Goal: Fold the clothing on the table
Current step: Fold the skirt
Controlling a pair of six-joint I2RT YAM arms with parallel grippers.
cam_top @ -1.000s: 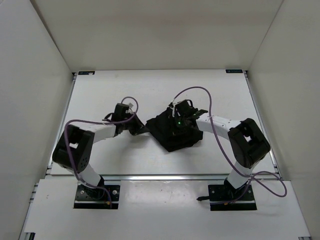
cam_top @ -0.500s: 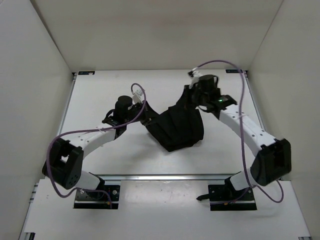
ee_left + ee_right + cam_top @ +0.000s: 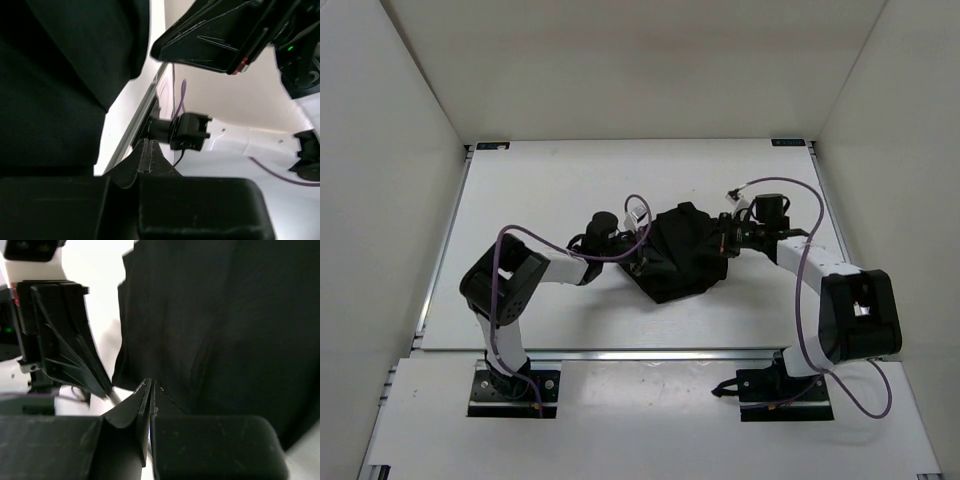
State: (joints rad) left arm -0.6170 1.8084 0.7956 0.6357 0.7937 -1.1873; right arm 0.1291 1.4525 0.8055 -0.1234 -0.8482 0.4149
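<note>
The black clothing (image 3: 682,255) lies bunched in a wrinkled heap on the white table (image 3: 540,190), between my two grippers. My left gripper (image 3: 642,252) sits raised at the heap's left edge. In the left wrist view it (image 3: 147,142) is shut, with the clothing (image 3: 50,90) to its left and no fabric showing between the tips. My right gripper (image 3: 725,240) is at the heap's right edge. Its own view shows it (image 3: 151,385) shut, tips right in front of the clothing (image 3: 225,315), and I see no fabric pinched there.
White walls close in the table on the left, back and right. A metal rail (image 3: 650,352) runs along the near edge by the arm bases. Purple cables (image 3: 805,290) loop off both arms. The right arm's black body (image 3: 215,40) looms close before the left wrist camera.
Both grippers rose from a lower pose to raised positions either side of the clothing. The clothing has dropped into a tighter heap.
</note>
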